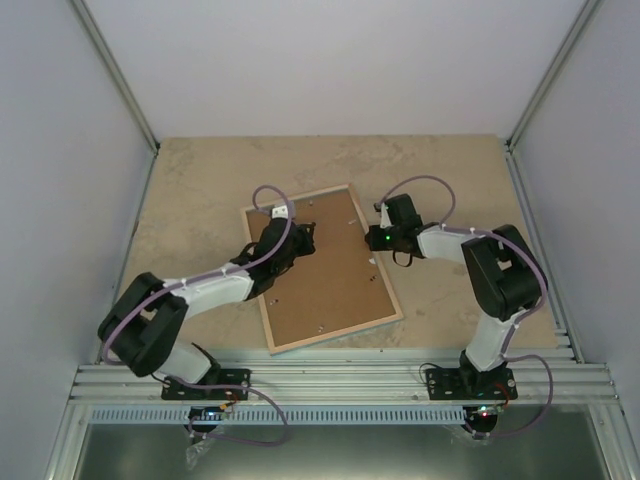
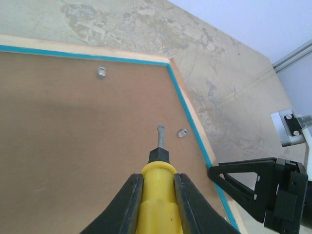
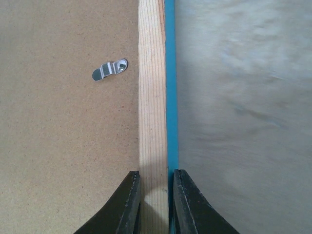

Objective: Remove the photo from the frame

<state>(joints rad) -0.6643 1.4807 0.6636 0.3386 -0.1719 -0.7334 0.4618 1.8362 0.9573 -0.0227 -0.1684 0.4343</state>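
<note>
On the tan table (image 1: 200,180) the frame (image 1: 338,336) lies face down near the middle, turned at an angle, its brown backing (image 1: 330,280) upward inside the pale wood rim and thin turquoise edge. The left arm reaches in from the near left over the backing. The left gripper (image 2: 157,181) is clamped on a yellow tool (image 2: 159,169), one finger pressed to each side of the handle; the tool's grey metal tip points at the backing, just beside a small metal clip (image 2: 182,132) close to the frame's right side. A second clip (image 2: 101,72) sits farther off, by the far side. At the frame's right side the right gripper (image 3: 155,179) is closed on the rim, one finger on the backing side and one against the turquoise outer edge.
</note>
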